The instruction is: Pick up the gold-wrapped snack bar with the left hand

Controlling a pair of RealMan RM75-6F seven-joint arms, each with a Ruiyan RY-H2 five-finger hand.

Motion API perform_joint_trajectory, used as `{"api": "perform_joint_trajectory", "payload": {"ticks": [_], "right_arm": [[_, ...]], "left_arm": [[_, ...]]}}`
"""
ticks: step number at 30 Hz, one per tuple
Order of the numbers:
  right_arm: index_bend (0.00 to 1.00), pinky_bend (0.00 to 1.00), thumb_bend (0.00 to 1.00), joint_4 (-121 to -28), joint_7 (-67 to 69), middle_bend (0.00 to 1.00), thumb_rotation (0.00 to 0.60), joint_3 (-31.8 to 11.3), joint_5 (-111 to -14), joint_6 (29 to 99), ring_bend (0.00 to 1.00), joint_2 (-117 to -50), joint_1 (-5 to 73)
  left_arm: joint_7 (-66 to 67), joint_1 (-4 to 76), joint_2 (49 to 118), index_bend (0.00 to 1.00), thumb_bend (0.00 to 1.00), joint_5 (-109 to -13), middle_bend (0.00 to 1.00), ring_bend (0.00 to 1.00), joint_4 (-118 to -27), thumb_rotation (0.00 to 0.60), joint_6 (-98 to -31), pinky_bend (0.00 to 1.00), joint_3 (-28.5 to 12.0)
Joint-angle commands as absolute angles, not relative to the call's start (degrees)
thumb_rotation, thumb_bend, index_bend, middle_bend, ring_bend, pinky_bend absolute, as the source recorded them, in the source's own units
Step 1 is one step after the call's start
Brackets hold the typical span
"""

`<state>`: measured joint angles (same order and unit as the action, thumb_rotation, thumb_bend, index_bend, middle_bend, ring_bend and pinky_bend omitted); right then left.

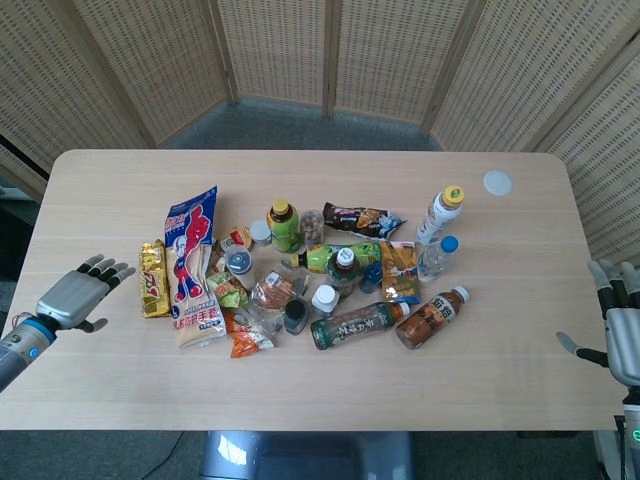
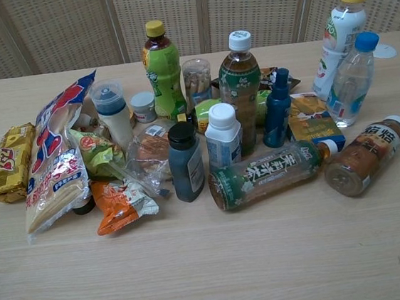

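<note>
The gold foil-wrapped snack bar (image 1: pixel 153 278) lies at the pile's left edge, touching the long white-and-blue bag (image 1: pixel 195 266). The left hand (image 1: pixel 82 296) hovers nearby, fingers spread, empty. A careless close could drag the bag too (they overlap). Bare table (image 1: pixel 90 200) left of the bar gives approach room.

The worktop (image 2: pixel 213 277) carries one gold-wrapped snack bar (image 2: pixel 8 161), one red, white and blue bag (image 2: pixel 55 169), one orange packet (image 2: pixel 120 205) and one green packet (image 2: pixel 96 152). Four drink bottles stand: a green bottle (image 2: pixel 162 71), a brown-tea bottle (image 2: pixel 241 88), a white bottle (image 2: pixel 338 39) and a clear bottle (image 2: pixel 350 84). At least two lie flat: a green-labelled bottle (image 2: pixel 267 175) and a brown-labelled bottle (image 2: pixel 365 155).
</note>
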<state>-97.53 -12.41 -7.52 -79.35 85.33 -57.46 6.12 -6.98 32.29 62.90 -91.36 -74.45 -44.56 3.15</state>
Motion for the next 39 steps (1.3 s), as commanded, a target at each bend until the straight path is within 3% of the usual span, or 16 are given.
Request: {"api": "perform_joint_trajectory", "payload": {"ticks": [1,23,32,39], "right_arm": [[0.00,0.00,0.02,-97.64,-12.43,0.00,0.483,-7.48,-79.24,85.58,0.00,-57.28,5.88],[0.00,0.00,0.02,-98.84,-12.44,0.00,0.484,-7.58,-78.31,87.81,0.00,-55.32,3.69],[0.00,0.00,0.02,-98.25,-12.03,0.00,0.484,-7.68,-78.90,87.14,0.00,-56.21,4.29],[0.00,0.00,0.03,-97.44,-11.51,0.00,0.488,-7.76,-79.44,86.29,0.00,-57.31,5.07]], "left_arm": [[-6.18,33.56,64.50,0.00,0.33,-90.59,0.00,0.00,-73.34,0.600,-43.00,0.00,3.10],[-4.74,40.60,73.28,0.00,0.33,-87.94,0.00,0.00,-66.34,0.600,-34.76,0.00,3.49],[-3.71,38.04,66.19,0.00,0.33,-85.94,0.00,0.00,-72.67,0.600,-35.59,0.00,6.40],[-3.03,32.83,58.84,0.00,0.33,-83.58,0.00,0.00,-80.24,0.600,-40.66,0.00,8.63]]}}
